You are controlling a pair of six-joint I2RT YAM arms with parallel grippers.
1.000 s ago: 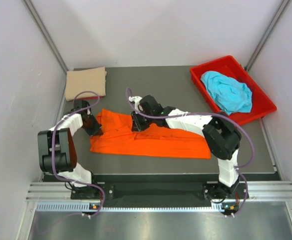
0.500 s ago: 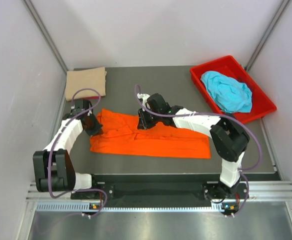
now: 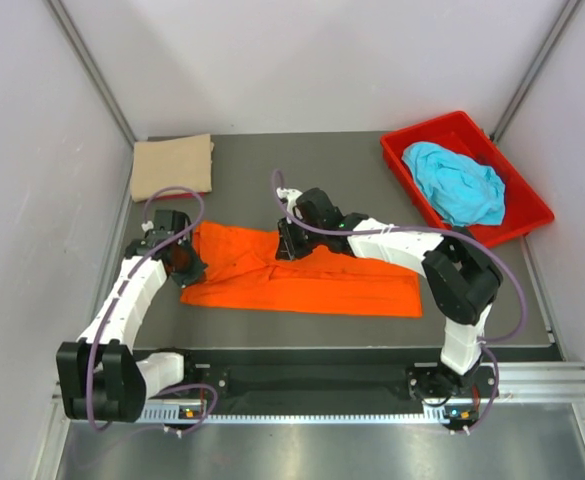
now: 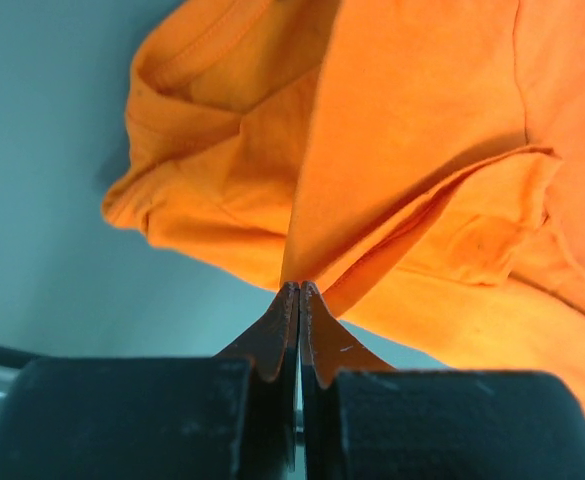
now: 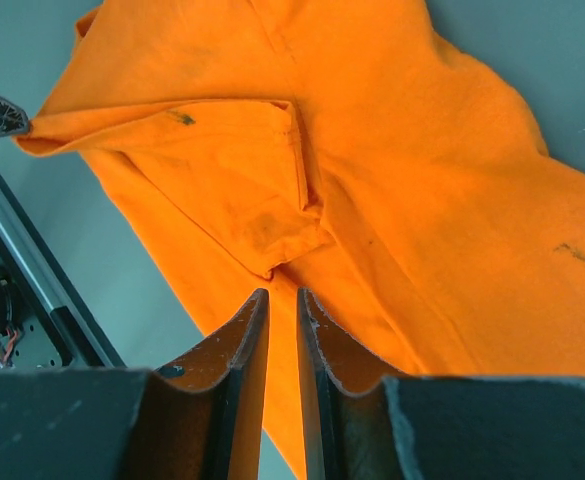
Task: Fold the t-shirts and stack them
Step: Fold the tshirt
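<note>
The bright orange t-shirt (image 3: 302, 280) lies stretched across the table's middle, partly folded lengthwise. My left gripper (image 3: 185, 262) is shut on its left edge; in the left wrist view the closed tips (image 4: 300, 288) pinch a fold of orange cloth (image 4: 422, 150). My right gripper (image 3: 285, 243) hovers over the shirt's upper middle, jaws slightly apart and holding nothing (image 5: 282, 295), just above a folded sleeve flap (image 5: 262, 200). The tan t-shirt (image 3: 172, 165) lies folded at the back left. The turquoise t-shirt (image 3: 457, 185) is crumpled in the red bin (image 3: 497, 233).
The red bin stands at the back right corner. White walls close in the table on the left, back and right. The arm bases and a metal rail (image 3: 312, 380) run along the near edge.
My left arm has stretched out and its gripper drew the shirt's left edge slightly toward the near side. My right gripper shifted a little to the right over the shirt.
</note>
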